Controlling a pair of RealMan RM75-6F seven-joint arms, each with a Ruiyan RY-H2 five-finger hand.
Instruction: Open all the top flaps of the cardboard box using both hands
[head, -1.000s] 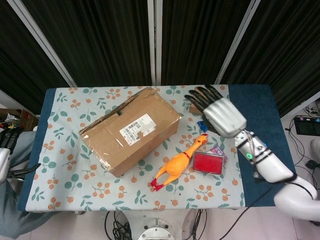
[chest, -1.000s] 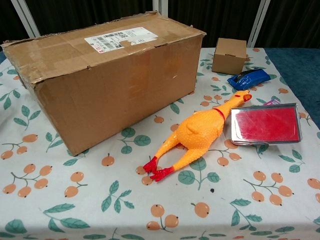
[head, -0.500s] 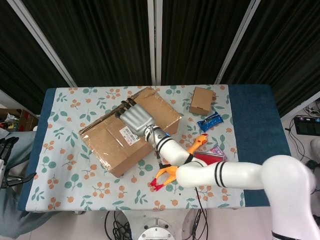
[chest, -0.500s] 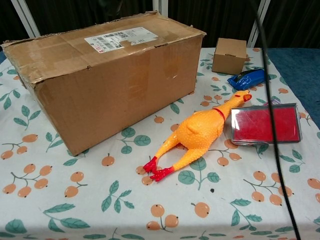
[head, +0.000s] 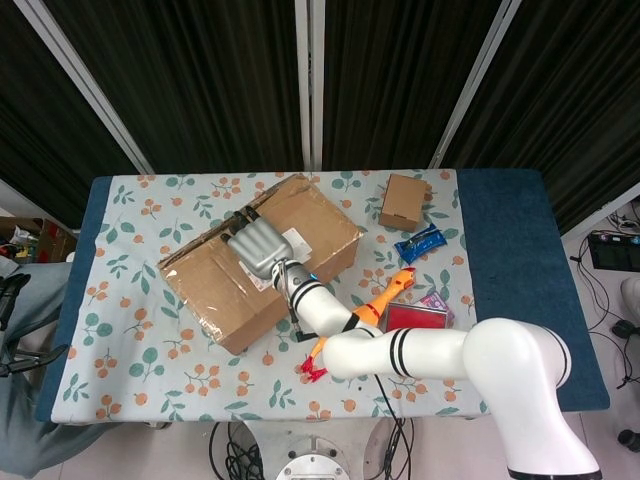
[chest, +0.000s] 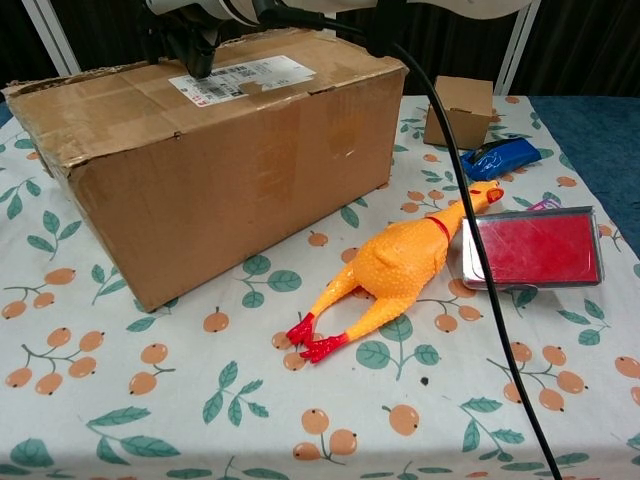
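The large cardboard box (head: 215, 280) lies at an angle on the floral tablecloth with its top flaps closed; a white shipping label is on top. In the chest view the box (chest: 230, 170) fills the left half. My right hand (head: 257, 245) reaches over the box top from the near side. Its dark fingers bend down and touch the top beside the label, near the far edge. The chest view shows the right hand (chest: 195, 35) at the upper edge, fingertips on the cardboard, holding nothing. My left hand (head: 8, 288) shows only as dark fingertips at the left edge, off the table.
A yellow rubber chicken (chest: 400, 265) lies to the right of the box, with a red tin (chest: 530, 248) beside it. A small cardboard box (head: 404, 202) and a blue packet (head: 418, 243) sit at the back right. A black cable (chest: 470, 250) hangs across the chest view.
My right arm swung from the table's right side across to the box top. The hand, flat half a second ago, now bends its fingers down onto the cardboard. The left hand drew back left.
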